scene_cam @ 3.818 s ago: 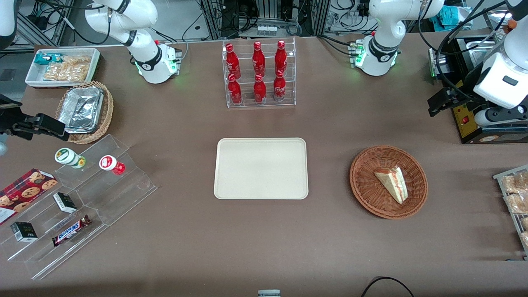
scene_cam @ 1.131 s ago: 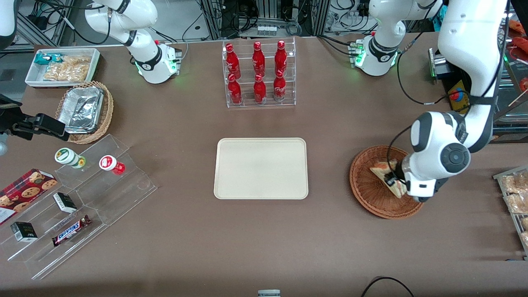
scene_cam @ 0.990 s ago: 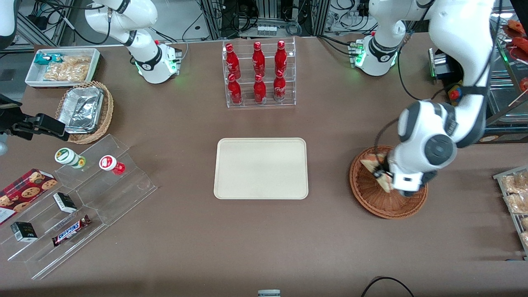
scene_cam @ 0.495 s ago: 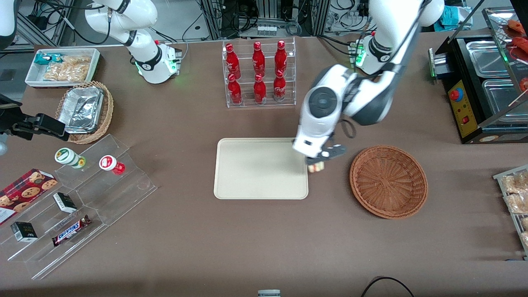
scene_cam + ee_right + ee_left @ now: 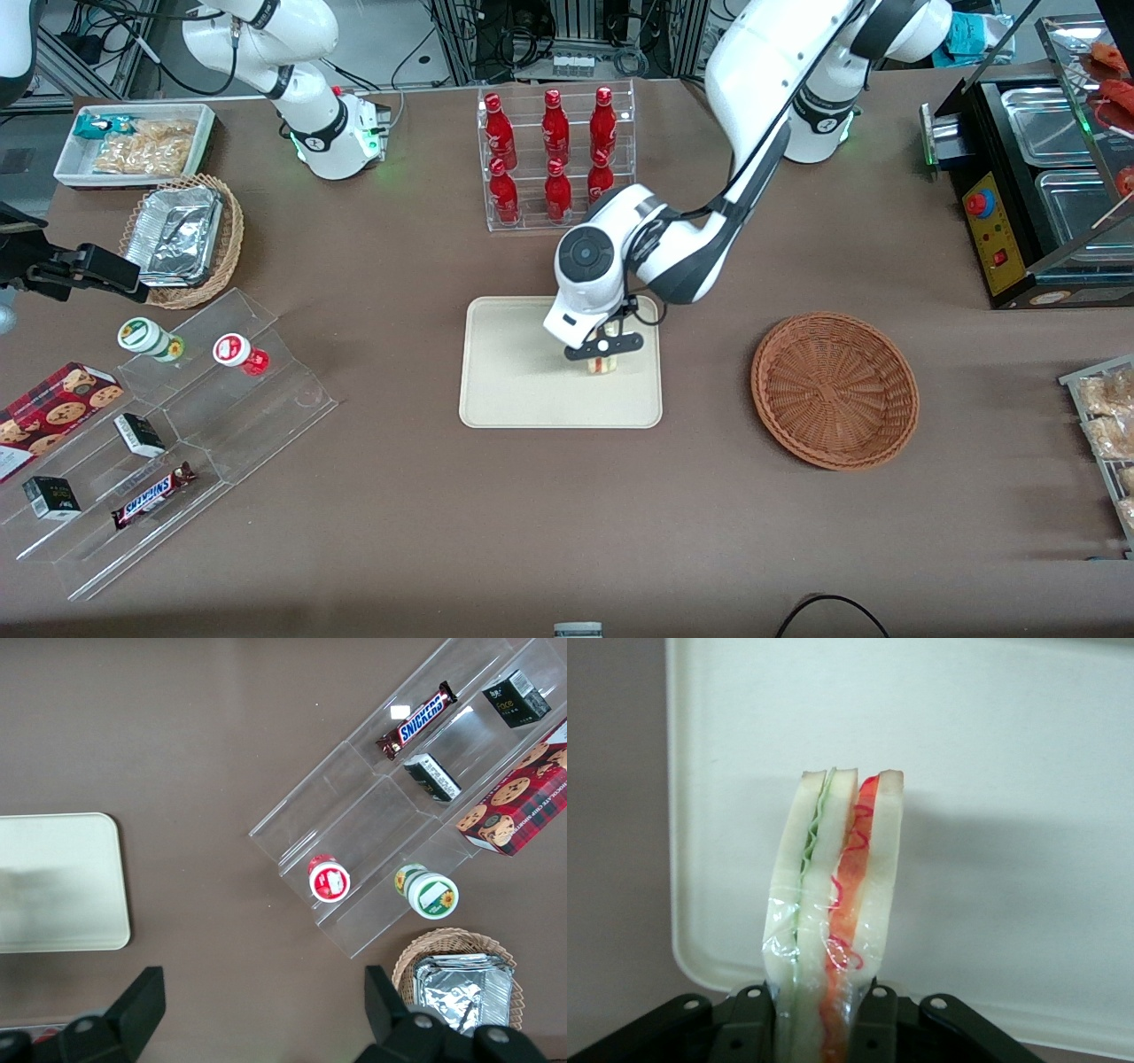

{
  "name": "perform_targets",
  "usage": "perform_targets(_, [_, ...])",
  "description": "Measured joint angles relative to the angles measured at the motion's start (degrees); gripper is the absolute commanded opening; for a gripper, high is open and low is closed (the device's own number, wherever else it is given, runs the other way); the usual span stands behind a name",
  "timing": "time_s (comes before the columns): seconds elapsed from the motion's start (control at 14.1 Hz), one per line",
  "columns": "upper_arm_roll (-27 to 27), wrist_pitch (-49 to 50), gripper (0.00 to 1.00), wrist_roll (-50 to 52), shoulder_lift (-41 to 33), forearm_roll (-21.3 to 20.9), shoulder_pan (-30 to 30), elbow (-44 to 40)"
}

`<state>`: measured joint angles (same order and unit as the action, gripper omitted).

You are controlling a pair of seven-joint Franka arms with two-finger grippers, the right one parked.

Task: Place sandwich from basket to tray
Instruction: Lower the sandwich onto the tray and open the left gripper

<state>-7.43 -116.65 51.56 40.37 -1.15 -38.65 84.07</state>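
My left gripper (image 5: 604, 352) is shut on the sandwich (image 5: 603, 364) and holds it over the cream tray (image 5: 514, 390), nearer the tray's side that faces the basket. In the left wrist view the wrapped sandwich (image 5: 833, 904), with white bread and green and red filling, stands on edge between the two black fingers (image 5: 749, 1028), with the tray (image 5: 1010, 771) under it. I cannot tell whether the sandwich touches the tray. The reddish-brown wicker basket (image 5: 834, 390) stands empty beside the tray, toward the working arm's end of the table.
A clear rack of red bottles (image 5: 555, 158) stands farther from the front camera than the tray. A clear stepped display (image 5: 168, 434) with snacks, a tan basket of foil trays (image 5: 183, 237) and a white bin (image 5: 133, 143) lie toward the parked arm's end.
My gripper took the sandwich out of the basket, carried it sideways past the tray's edge, and now holds it over the tray. The basket is empty.
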Motion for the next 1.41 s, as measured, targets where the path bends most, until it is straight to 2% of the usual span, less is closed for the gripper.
perform_targets(0.42, [-0.38,-2.40,0.33,-2.23,7.27,0.02,-1.88,-8.10])
perform_targets(0.78, [-0.53,-3.58,0.36,1.48,10.03,0.06,-2.06,-10.39])
perform_targets(0.85, [-0.53,-3.58,0.51,1.72,10.12,0.06,-2.10,-10.56])
perform_targets(0.92, [-0.53,-3.58,0.90,1.81,10.17,0.06,-2.15,-10.67])
perform_targets(0.99, [-0.53,-3.58,1.00,1.82,10.19,0.06,-2.20,-10.74])
perform_targets(1.27, [-0.45,-3.25,1.00,1.83,9.13,0.03,-2.27,-11.83])
perform_targets(1.41, [0.53,0.18,1.00,1.87,5.34,-0.03,-1.80,-12.20])
